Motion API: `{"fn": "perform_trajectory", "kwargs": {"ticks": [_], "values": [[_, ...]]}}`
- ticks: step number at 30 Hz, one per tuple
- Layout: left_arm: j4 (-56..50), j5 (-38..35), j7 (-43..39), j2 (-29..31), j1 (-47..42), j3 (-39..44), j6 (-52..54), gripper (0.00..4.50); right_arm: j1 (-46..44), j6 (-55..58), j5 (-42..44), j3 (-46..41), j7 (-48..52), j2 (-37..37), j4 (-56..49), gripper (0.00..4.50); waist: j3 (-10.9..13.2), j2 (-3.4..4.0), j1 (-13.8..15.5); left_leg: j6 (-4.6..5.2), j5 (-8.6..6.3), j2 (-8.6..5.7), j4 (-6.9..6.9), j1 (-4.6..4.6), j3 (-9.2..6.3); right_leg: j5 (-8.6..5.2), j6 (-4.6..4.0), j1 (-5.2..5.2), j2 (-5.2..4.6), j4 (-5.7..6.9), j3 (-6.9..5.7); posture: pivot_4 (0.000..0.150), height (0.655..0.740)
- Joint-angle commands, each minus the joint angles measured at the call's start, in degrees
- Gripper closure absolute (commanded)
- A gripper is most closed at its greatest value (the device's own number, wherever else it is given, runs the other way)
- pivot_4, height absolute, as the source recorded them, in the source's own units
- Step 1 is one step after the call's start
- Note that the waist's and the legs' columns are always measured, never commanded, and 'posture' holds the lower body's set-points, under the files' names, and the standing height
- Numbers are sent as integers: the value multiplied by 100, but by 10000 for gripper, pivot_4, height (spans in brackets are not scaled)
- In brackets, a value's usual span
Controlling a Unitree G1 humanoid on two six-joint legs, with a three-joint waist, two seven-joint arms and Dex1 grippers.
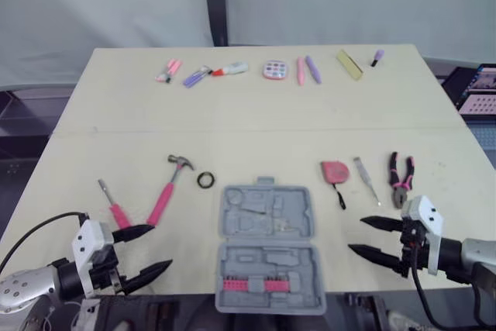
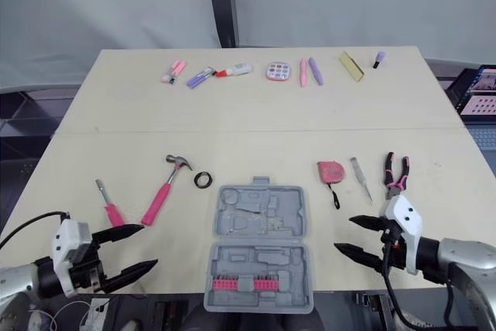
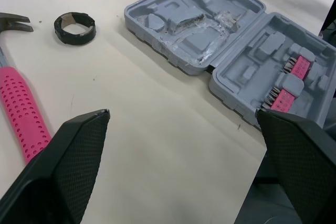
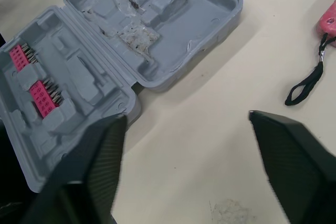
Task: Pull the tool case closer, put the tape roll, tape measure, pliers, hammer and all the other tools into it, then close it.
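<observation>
One open grey plastic tool case [image 1: 304, 218], one pink-handled hammer [image 1: 165, 195], one pink-handled screwdriver [image 1: 115, 208], one black tape roll [image 1: 205, 180], one pink tape measure [image 1: 334, 170], one slim silver tool [image 1: 366, 179], one pair of pink-and-black pliers [image 1: 401, 179], eight small pastel items [image 1: 274, 70] in the far row.

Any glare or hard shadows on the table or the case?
Left eye view: soft, even light on the table, no glare, only a faint shadow beside the hammer. Left wrist view: the case throws a soft, narrow shadow on the table along its rim. Right wrist view: a similar soft shadow along the case's rim, no bright spots.
</observation>
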Motion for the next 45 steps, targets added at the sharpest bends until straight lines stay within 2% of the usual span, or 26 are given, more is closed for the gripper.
{"fn": "perform_trajectory", "kwargs": {"ticks": [1,24,33,45], "values": [[101,-48,-117,-24,94,93,-220,0,60,-37,153,-182,138,-69,-116,439,0,0,-2,0,0,0,0,0,0,0,0,0,0,0,0,1500,7400],[368,-51,-151,-37,221,114,-703,0,237,-932,-42,-170,329,-66,160,439,0,0,18,0,0,0,0,1,2,0,0,0,0,0,0,1500,7400],[269,-157,-101,-41,152,138,-668,0,215,-1005,-78,-161,338,-45,177,439,0,0,28,0,0,0,1,1,2,0,0,1,0,0,0,1500,7400],[105,-270,64,-40,9,97,-387,0,251,-1734,22,-269,684,-32,-59,439,0,0,37,0,0,0,2,2,3,0,0,1,0,0,0,1500,7400]]}}
